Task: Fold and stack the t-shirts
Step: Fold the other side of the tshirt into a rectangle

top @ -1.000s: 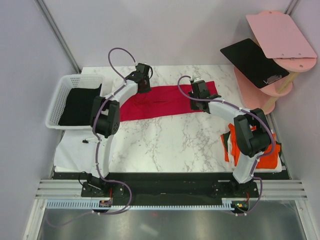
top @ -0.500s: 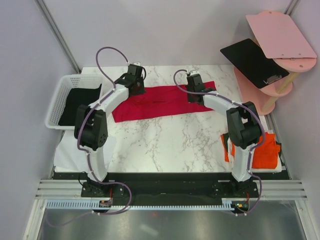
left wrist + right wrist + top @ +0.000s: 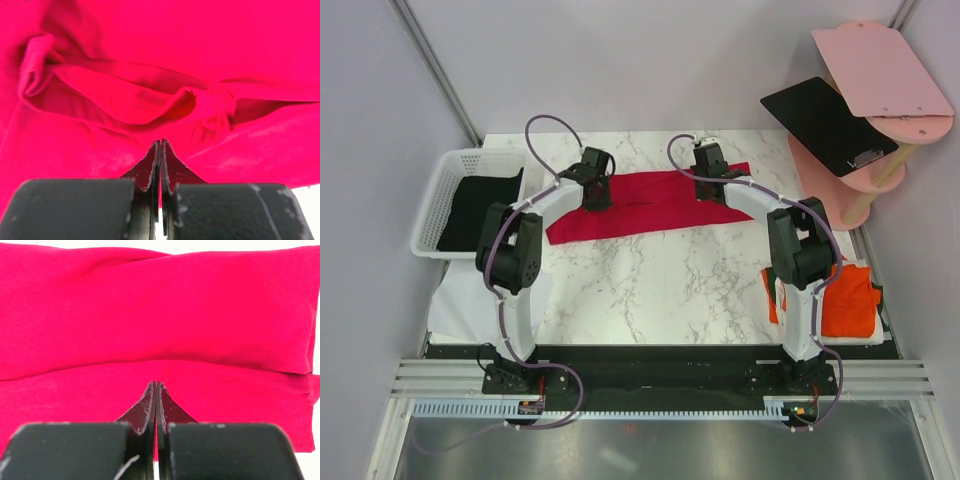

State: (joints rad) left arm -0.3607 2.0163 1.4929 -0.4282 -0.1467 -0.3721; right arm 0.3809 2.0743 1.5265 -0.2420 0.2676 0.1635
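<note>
Top external view: the crimson t-shirt [image 3: 645, 205] lies toward the far middle of the marble surface [image 3: 660, 285], folded into a long band that runs left to right, its left end a little nearer than its right. Its far edge is close to the back rim of the surface. A wide stretch of bare marble lies open in front of it.

In the left wrist view the left fingers [image 3: 147, 172] are pressed together on the cloth. A thin red line shows between them, and bunched folds lie just past their tips. The right fingers [image 3: 142, 412] are likewise pressed together, just over the shirt near a flat fold line.

Both arms reach in from the near corners and bend inward over the band's ends. At the left edge a white mesh basket [image 3: 433, 190] holds a black t-shirt [image 3: 475, 205], with a white sheet [image 3: 460, 305] nearer. An orange-red t-shirt [image 3: 850, 300] lies at the right near corner, partly behind the right arm [image 3: 798, 250]. Off the far right corner stands a pink shelf [image 3: 880, 70] bearing a black board [image 3: 820, 120].
</note>
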